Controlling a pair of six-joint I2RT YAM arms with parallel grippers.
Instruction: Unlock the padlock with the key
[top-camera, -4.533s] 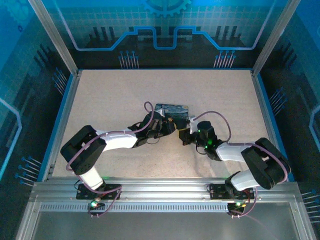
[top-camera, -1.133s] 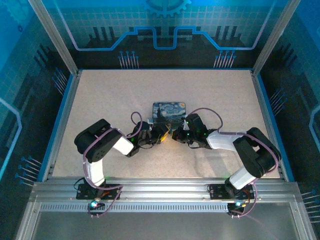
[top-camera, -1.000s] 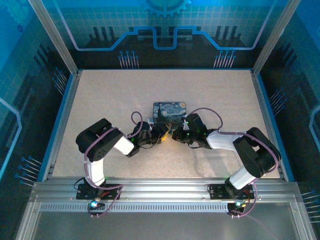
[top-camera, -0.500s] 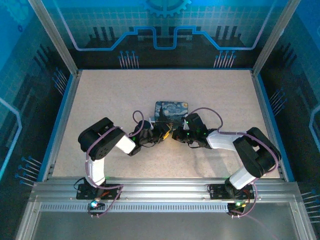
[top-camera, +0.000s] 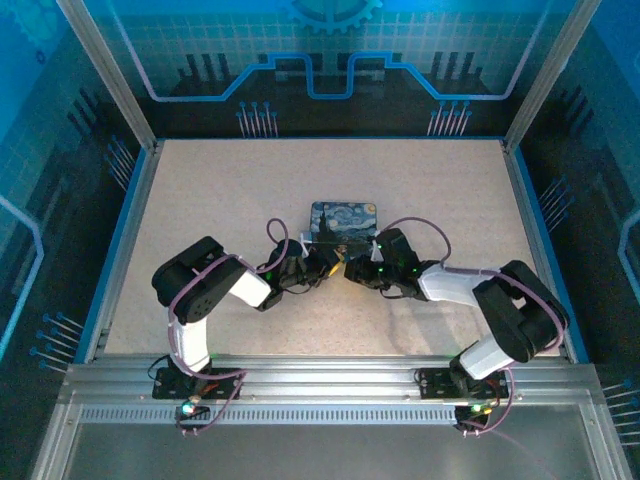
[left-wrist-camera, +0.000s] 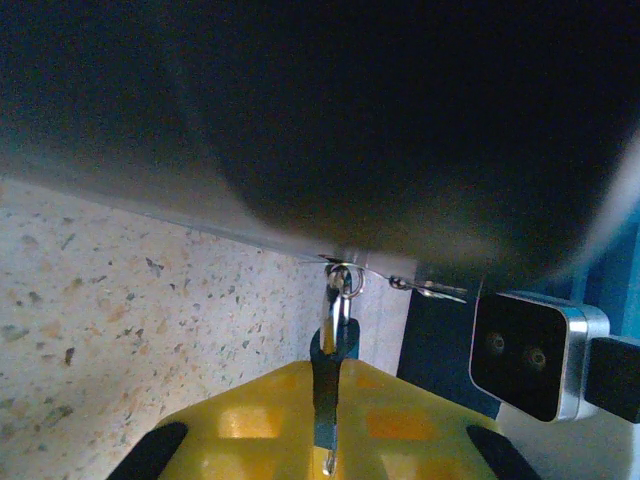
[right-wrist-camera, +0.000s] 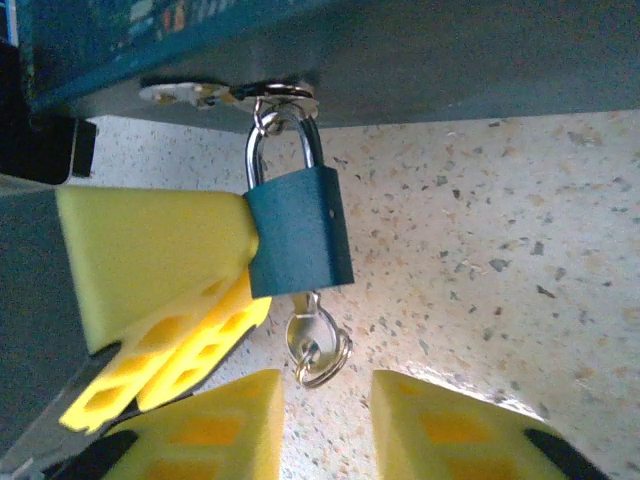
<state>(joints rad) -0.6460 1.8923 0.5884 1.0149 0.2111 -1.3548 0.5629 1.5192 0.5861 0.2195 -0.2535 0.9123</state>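
Both grippers have shifted a little left and lower since four and a half seconds ago. Then the left one reached over the tin's near left corner with the right one close by to its right. Now they are about as close together just before the tin's near edge, and the left arm is folded further back.

The right gripper (right-wrist-camera: 325, 420) stands open by a narrow gap, its yellow fingertips (right-wrist-camera: 235, 425) on either side of and just below the key (right-wrist-camera: 312, 345), holding nothing. The key's bow and small ring hang above that gap, apart from both pads. The key sits in the keyhole at the bottom of the padlock (right-wrist-camera: 298, 232), whose blue body turns its broad face to the right wrist camera, shackle above, key below. The left gripper (left-wrist-camera: 322, 425) is closed on the padlock: in its own wrist view the yellow pads meet in a seam with the lock's narrow edge between them, and in the right wrist view they bear on the body's left edge. Both legs of the silvery shackle (right-wrist-camera: 283, 135) run into the body, and its bow passes through a metal loop (right-wrist-camera: 278, 92) on the front of the starry-night tin (top-camera: 343, 219). The tin lies flat near the middle of the speckled table (top-camera: 220, 190), an arm reaching to it from each side.
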